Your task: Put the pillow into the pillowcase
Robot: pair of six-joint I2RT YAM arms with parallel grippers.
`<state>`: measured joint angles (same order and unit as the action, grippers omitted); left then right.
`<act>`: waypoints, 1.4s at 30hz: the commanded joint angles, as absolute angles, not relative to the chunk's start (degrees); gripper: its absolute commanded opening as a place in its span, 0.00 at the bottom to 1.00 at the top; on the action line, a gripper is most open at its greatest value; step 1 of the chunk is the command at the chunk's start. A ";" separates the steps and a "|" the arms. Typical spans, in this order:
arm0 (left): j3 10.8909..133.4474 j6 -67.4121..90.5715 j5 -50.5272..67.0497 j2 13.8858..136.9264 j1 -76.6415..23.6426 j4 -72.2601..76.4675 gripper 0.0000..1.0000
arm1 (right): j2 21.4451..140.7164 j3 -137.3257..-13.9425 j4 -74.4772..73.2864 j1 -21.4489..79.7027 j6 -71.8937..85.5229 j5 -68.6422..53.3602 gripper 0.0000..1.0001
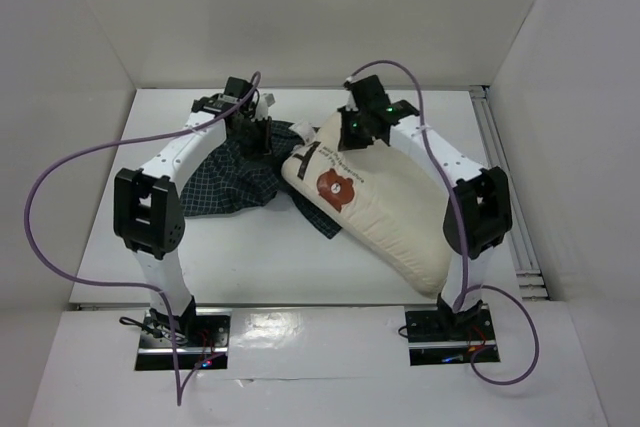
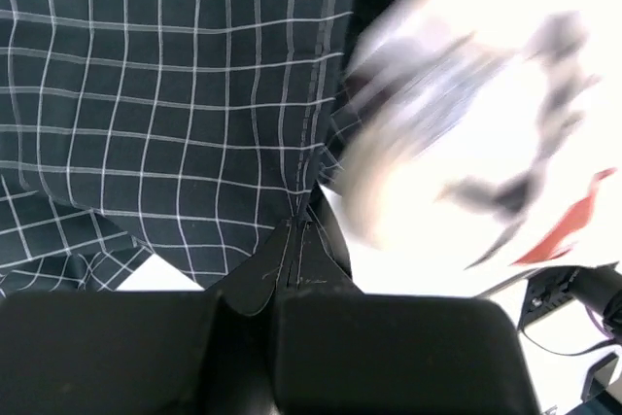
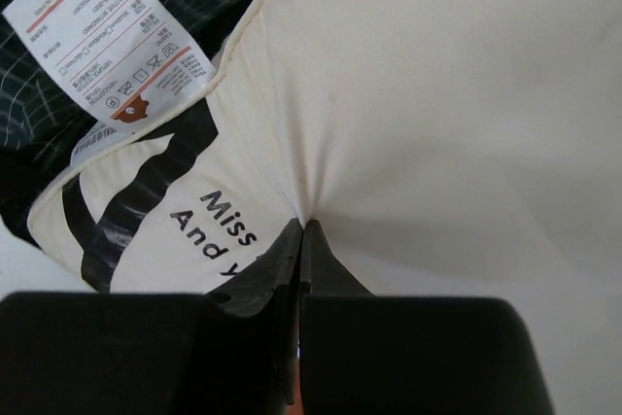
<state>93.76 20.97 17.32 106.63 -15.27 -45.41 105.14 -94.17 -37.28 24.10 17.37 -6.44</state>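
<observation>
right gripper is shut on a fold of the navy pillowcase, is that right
No. The right gripper is shut on a fold of the cream pillow, not the pillowcase. The right wrist view shows it.

Cream pillow (image 1: pixel 400 217) with brown bear print (image 1: pixel 338 190); navy white-checked pillowcase (image 1: pixel 225 182)

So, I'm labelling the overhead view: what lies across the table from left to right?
Going left to right: pillowcase → pillow → rail at the table's right edge.
</observation>
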 commanded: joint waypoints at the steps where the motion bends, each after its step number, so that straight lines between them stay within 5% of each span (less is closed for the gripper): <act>1: 99.22 19.25 18.54 104.94 -15.73 -48.07 0.00 | 105.29 -95.81 -32.09 31.27 19.69 -3.69 0.00; 16: 95.47 18.01 14.51 95.10 -15.73 -53.88 0.00 | 97.82 -77.44 -35.77 49.21 24.26 0.00 0.00; 42: 75.78 21.62 12.22 83.59 -15.73 -47.91 0.00 | 102.73 -93.59 -52.29 58.89 4.75 -13.53 0.00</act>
<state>78.35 21.19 11.20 88.25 -15.94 -49.34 101.56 -88.25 -51.07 58.22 8.82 -9.52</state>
